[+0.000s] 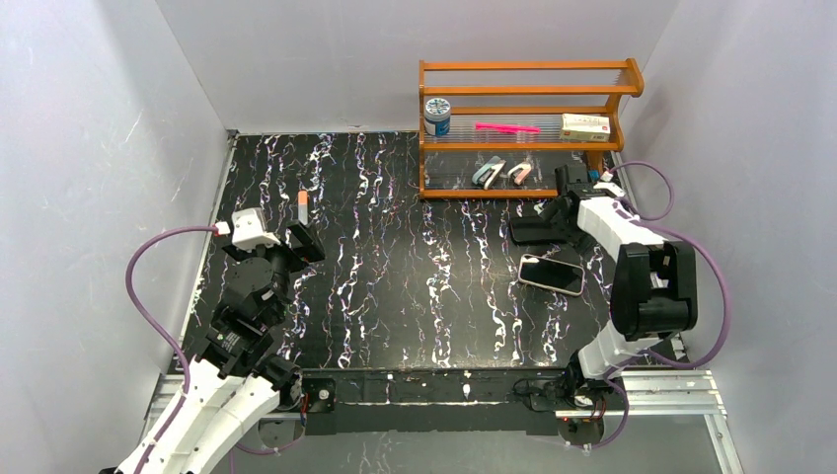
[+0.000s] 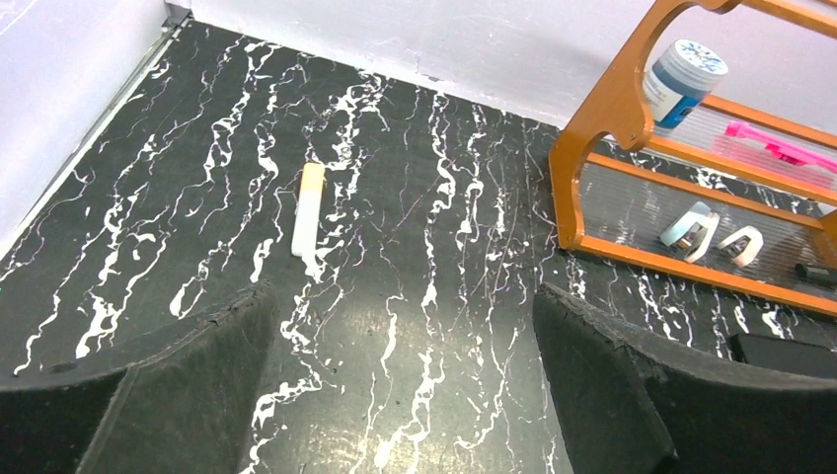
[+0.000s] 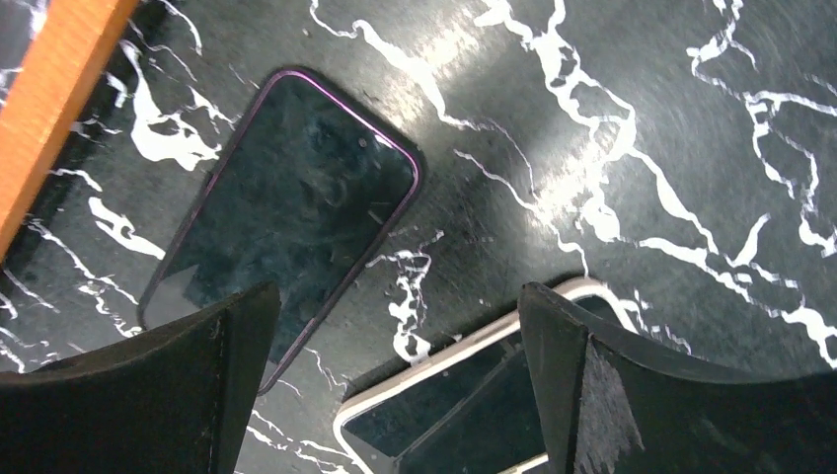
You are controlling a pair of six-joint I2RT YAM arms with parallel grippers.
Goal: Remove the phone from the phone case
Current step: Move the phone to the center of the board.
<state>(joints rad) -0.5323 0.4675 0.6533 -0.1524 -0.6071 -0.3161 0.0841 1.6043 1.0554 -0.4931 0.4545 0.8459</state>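
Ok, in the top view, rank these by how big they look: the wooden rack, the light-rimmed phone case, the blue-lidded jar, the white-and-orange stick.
1. wooden rack
2. light-rimmed phone case
3. blue-lidded jar
4. white-and-orange stick
The last two look similar in length and the jar is wider.

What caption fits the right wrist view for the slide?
Right gripper, jaws open, above a purple-edged phone and a white-rimmed case on the marbled table.
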